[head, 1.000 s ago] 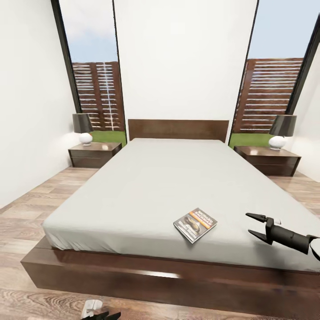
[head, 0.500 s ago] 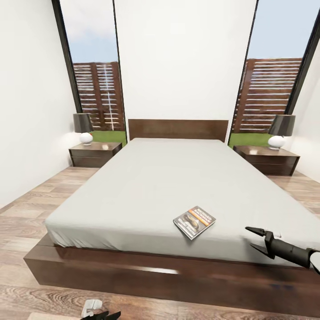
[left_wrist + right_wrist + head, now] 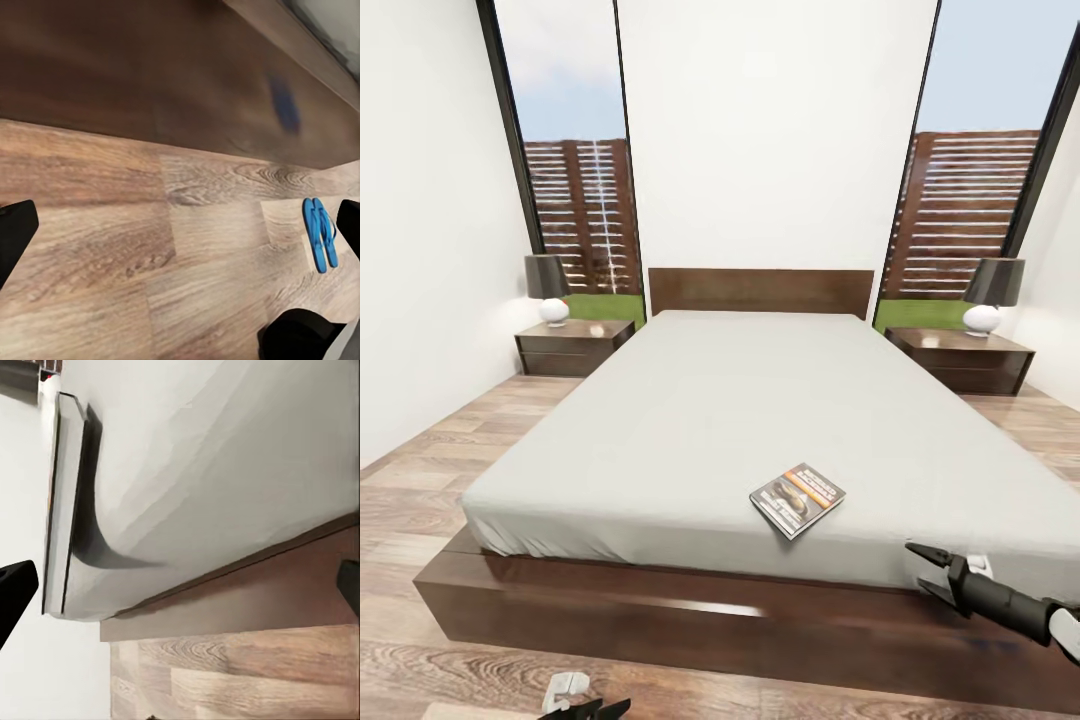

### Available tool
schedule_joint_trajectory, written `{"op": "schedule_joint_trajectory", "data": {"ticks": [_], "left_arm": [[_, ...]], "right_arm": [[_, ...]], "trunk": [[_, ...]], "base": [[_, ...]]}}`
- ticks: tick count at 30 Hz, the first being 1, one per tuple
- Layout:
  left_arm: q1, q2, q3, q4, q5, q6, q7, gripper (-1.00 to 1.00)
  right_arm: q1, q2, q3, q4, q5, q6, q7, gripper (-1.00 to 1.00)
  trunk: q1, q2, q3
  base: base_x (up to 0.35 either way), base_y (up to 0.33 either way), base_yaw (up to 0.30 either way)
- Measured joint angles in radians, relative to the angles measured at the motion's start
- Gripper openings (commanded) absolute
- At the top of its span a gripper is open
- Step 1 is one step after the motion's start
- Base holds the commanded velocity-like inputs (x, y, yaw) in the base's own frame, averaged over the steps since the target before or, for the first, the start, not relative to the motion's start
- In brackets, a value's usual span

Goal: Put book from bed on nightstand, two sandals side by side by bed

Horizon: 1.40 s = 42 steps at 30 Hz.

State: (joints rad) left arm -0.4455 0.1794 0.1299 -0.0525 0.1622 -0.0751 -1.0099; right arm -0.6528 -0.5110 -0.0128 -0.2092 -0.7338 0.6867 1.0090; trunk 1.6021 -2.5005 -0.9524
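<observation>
right gripper (image 3: 922,568) lowered, jaws apart, empty | left gripper (image 3: 592,710) spread, empty | book (image 3: 797,499) title unreadable

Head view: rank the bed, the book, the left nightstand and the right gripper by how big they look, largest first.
1. bed
2. left nightstand
3. right gripper
4. book

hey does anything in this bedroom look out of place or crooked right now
Only the book stands out: it lies askew on the bare grey bed, near its foot, turned at an angle to the edges. The blue sandals lie together on the wood floor, close by the bed frame. Both nightstand lamps stand upright. Nothing looks spilled or damaged.
</observation>
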Motion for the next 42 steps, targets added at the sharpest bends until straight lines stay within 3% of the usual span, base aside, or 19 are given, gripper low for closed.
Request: {"op": "schedule_joint_trajectory", "data": {"ticks": [12, 42], "left_arm": [[0.0, 0.0, 0.003, -0.011, 0.001, 0.002, 0.003, 1.0], [0.0, -0.001, 0.006, -0.046, 0.002, 0.004, 0.004, 1.0]], "right_arm": [[0.0, 0.026, -0.001, 0.112, 0.035, -0.086, 0.076, 1.0], [0.009, 0.053, 0.0, 0.249, 0.065, -0.223, 0.091, 1.0]], "trunk": [[0.0, 0.0, -0.014], [0.0, 0.0, -0.054]], "base": [[0.0, 0.0, 0.0], [0.0, 0.0, 0.0]]}}
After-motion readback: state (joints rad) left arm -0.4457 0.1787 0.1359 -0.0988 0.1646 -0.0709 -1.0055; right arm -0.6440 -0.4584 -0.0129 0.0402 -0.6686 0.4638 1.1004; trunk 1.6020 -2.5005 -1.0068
